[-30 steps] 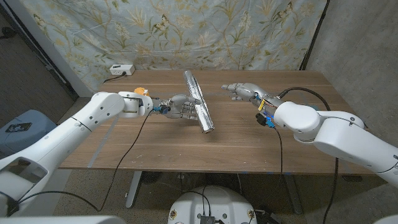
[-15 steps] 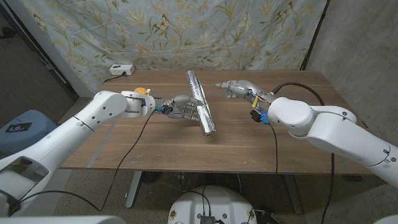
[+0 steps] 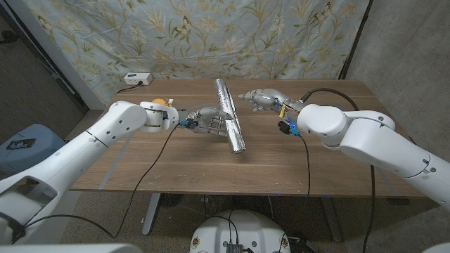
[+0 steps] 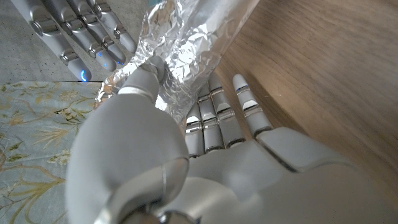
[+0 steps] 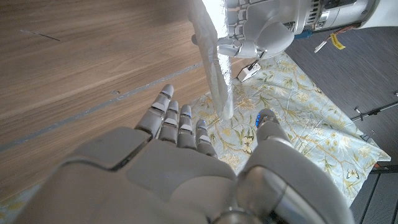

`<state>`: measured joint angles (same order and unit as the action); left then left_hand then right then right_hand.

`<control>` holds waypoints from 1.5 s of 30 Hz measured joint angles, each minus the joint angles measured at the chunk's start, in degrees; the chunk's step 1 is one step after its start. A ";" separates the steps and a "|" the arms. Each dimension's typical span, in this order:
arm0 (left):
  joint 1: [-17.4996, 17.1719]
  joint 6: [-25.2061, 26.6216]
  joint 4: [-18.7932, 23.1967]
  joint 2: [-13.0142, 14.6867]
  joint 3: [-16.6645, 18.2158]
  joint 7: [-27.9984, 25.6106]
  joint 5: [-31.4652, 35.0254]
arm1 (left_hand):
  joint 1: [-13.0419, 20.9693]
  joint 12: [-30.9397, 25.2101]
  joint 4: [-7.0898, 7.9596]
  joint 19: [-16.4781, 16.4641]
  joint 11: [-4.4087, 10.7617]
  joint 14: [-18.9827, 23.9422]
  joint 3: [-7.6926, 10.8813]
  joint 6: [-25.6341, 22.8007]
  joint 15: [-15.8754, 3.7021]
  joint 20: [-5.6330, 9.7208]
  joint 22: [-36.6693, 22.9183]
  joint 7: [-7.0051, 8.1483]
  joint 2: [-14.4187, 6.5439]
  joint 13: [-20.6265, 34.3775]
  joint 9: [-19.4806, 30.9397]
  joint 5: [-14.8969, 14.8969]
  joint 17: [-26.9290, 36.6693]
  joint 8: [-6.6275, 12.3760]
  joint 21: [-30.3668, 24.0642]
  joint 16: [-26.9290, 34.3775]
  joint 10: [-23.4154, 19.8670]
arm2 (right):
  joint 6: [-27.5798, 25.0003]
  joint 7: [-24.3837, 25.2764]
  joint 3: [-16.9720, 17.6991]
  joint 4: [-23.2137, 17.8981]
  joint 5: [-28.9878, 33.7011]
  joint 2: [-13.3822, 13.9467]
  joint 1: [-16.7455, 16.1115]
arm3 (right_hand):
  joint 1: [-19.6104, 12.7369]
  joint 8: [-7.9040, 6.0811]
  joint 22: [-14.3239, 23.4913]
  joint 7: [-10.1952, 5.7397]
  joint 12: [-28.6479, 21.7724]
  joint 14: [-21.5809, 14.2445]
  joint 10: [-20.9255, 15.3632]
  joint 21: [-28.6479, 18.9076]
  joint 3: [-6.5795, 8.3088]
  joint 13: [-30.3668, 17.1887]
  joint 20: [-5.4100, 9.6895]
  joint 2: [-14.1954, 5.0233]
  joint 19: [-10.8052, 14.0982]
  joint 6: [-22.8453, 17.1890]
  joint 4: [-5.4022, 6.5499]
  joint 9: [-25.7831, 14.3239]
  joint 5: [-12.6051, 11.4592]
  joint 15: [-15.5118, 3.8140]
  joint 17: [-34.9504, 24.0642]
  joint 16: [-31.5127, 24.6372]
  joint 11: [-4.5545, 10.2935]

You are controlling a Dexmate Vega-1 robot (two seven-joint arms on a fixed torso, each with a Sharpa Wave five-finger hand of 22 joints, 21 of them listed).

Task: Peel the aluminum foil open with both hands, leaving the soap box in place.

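1. Foil bundle (image 3: pixel 229 116) is held tilted above the worktop (image 3: pixel 176 161) near its middle; our left robot hand (image 3: pixel 209 121) pinches its crinkled side, thumb on top.
2. Our right robot hand (image 3: pixel 259 98) hovers just beside the bundle's far end, fingers apart, holding nothing.
3. We judge the foil light, thin and easily torn, its surface slippery.
4. We would take a loose outer edge on the right side, pulling gently so the box inside stays put.

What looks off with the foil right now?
The foil-wrapped package is held tilted in the air, not lying flat on the table. The left hand grips it from one side; the right hand hovers open beside it. Its foil is crinkled, not visibly torn.
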<state>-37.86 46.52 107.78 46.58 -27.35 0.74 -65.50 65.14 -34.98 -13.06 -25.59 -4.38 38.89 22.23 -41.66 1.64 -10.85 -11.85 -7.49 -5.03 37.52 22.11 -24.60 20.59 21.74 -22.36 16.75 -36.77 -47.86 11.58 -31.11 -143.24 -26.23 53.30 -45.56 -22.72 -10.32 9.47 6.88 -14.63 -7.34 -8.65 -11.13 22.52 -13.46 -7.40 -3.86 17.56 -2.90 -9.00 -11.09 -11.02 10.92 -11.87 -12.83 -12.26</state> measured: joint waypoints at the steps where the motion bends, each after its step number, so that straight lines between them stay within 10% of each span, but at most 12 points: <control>1: 0.02 0.01 0.10 -0.05 -0.07 -0.19 0.25 | 0.12 0.00 0.00 0.03 0.00 -0.02 0.00 -0.01 -0.02 -0.03 0.00 -0.01 0.12 0.00 0.41 -0.01 0.03 0.00 0.00 0.17 0.00 | -0.21 -0.08 -0.61 0.26 0.01 -0.50 0.86 | 0.01 0.00 0.00 0.09 0.00 -0.16 0.00 0.00 0.00 0.00 0.00 -0.01 0.00 0.28 0.00 0.00 0.00 0.16 0.00 0.00 0.00; 45: 0.24 -1.60 1.28 -2.65 -2.06 -1.85 3.63 | 6.13 -2.00 0.71 1.36 0.83 -1.87 1.28 -1.40 -1.85 -0.31 -0.56 -0.37 4.78 0.06 0.76 -1.31 2.95 2.77 -1.16 1.94 0.85 | -8.82 -2.38 -8.24 5.58 -0.24 -6.50 10.79 | -1.73 0.00 -0.01 -0.12 -0.84 0.26 2.46 0.00 -1.34 -2.19 -2.34 -1.74 0.30 5.59 0.87 -0.26 0.23 1.19 -1.72 0.40 -0.22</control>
<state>-37.62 44.92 109.06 43.92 -29.41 -1.10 -61.87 71.26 -36.97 -12.35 -24.23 -3.55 37.03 23.51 -43.06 -0.21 -11.16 -12.41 -7.86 -0.25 37.59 22.87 -25.90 23.54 24.51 -23.53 18.69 -35.93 -56.68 9.21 -39.36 -137.66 -26.48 46.80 -34.77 -24.45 -10.32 9.46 6.75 -15.47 -7.07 -6.19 -11.14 21.17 -15.65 -9.74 -5.61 17.86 2.70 -8.13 -11.34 -10.80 12.11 -13.59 -12.43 -12.48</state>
